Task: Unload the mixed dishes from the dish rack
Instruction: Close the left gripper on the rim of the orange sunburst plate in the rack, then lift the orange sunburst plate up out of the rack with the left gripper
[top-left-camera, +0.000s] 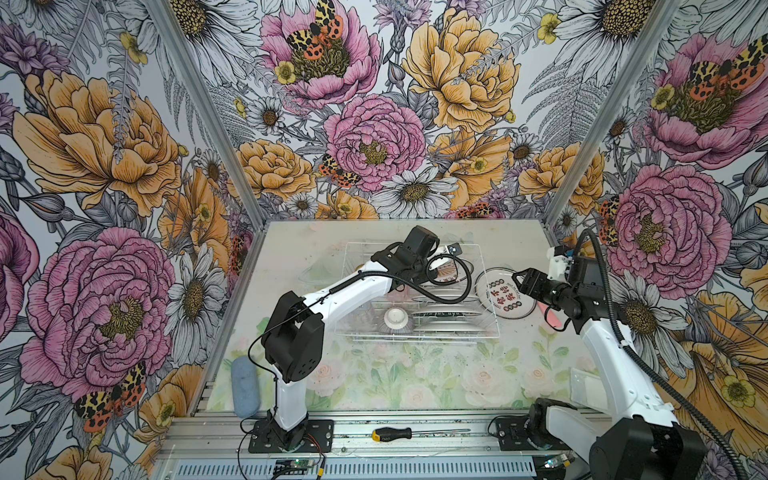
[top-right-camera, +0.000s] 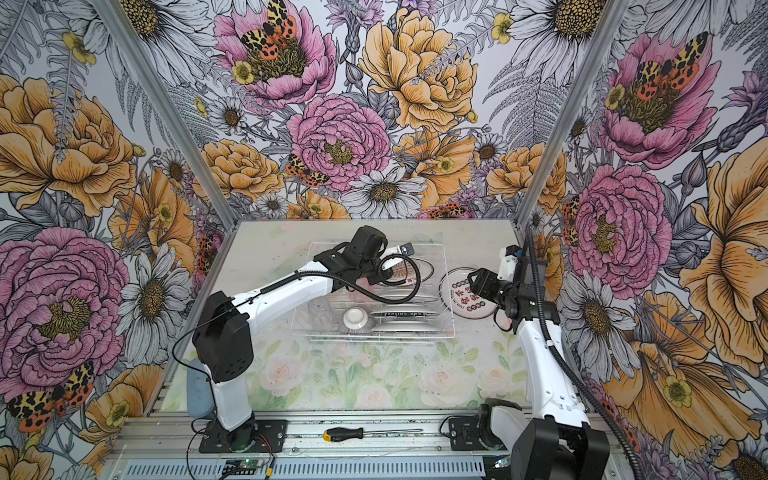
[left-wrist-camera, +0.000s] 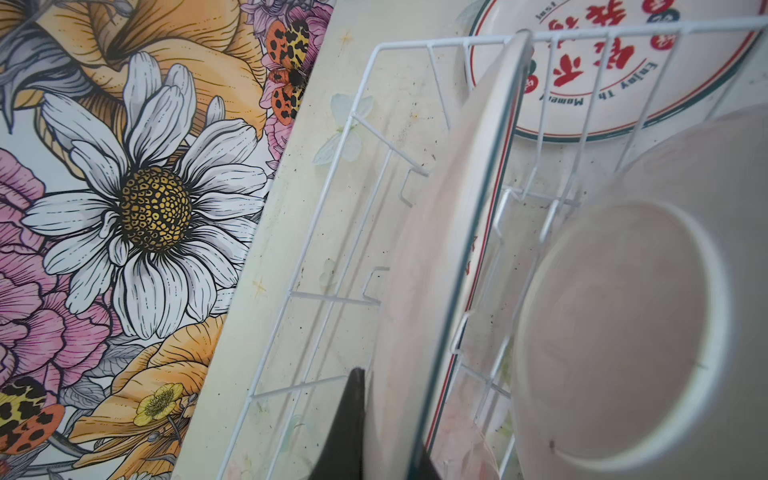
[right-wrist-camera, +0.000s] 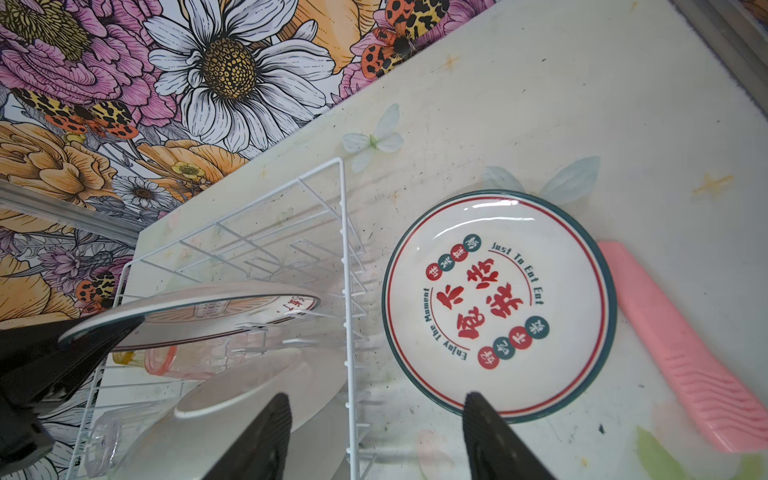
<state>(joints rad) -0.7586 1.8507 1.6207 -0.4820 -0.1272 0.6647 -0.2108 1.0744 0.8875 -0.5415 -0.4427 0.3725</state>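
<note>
My left gripper (left-wrist-camera: 386, 436) pinches the plate (left-wrist-camera: 449, 232) by its rim, lower centre; right gripper (right-wrist-camera: 376, 395) gapes empty; a skewed lift could snag dish rack (right-wrist-camera: 344, 232) wires, prying it loose.

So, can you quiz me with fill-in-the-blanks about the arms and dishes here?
The left gripper is ___ on the orange-centred plate in the dish rack.
The right gripper is ___, holding nothing.
The red-lettered plate lies flat on the ___.
The ribbed bowl rests with its white base facing ___.
Missing: shut; open; table; up.
</note>
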